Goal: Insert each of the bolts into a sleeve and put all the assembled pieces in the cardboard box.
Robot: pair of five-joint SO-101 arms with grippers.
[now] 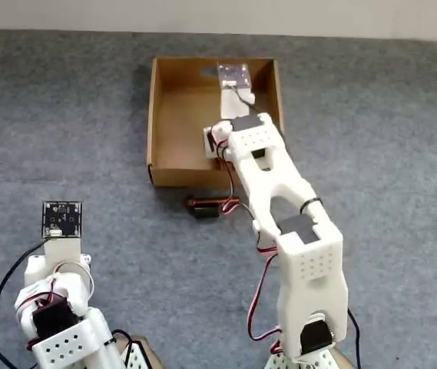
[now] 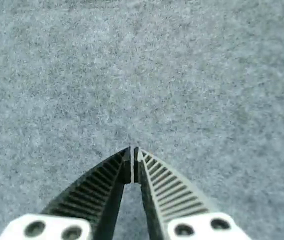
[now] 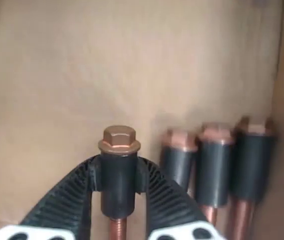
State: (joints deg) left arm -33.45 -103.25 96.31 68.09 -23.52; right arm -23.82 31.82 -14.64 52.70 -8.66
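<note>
1. Box (image 1: 150, 115) sits at 12 o'clock on the grey worktop (image 1: 387, 138), open side up.
2. The right arm (image 1: 279, 184) comes from 5 o'clock and leans over the box's near wall, its wrist above the box's 3 o'clock half.
3. In the right wrist view, the right tool (image 3: 118, 170) is clamped on a black sleeve (image 3: 117, 182), one finger on each side.
4. A copper bolt (image 3: 119, 140) sits in that sleeve. Its hex head is flush on one end and the shank pokes out of the other.
5. The held piece hangs over the box floor (image 3: 107, 65). Whether it touches the floor, I cannot tell.
6. Three finished pieces (image 3: 214, 167) lie side by side just beside the held one. Each is a black sleeve with a copper head and shank showing, and the outermost lies against the box wall.
7. A loose sleeve (image 1: 206, 207) lies on the worktop just outside the box's near wall, at the box's 6 o'clock. It shows a copper end towards 9 o'clock, and the right arm's red wires cross it.
8. The left arm (image 1: 57, 307) is at 7 o'clock, well apart from the box.
9. The left tool (image 2: 133, 152) has its fingers slightly open, tips just apart, with nothing between them, over bare worktop.
</note>
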